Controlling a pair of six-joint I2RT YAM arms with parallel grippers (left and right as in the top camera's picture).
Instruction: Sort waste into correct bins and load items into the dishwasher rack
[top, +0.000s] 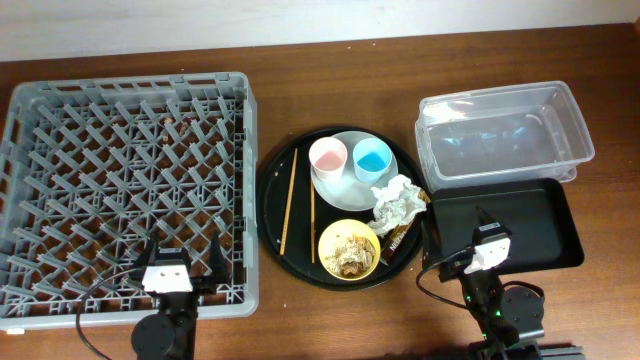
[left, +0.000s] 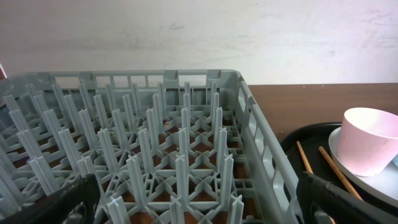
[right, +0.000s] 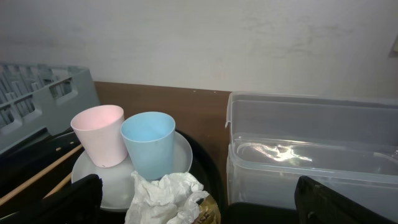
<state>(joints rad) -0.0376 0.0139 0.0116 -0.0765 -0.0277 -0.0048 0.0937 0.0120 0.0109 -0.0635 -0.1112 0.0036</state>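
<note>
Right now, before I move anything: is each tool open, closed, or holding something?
Left tool: open, holding nothing.
Right tool: open, holding nothing.

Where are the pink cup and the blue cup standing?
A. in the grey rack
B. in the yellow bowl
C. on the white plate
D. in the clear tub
C: the pink cup and the blue cup both stand side by side on the plate.
</note>
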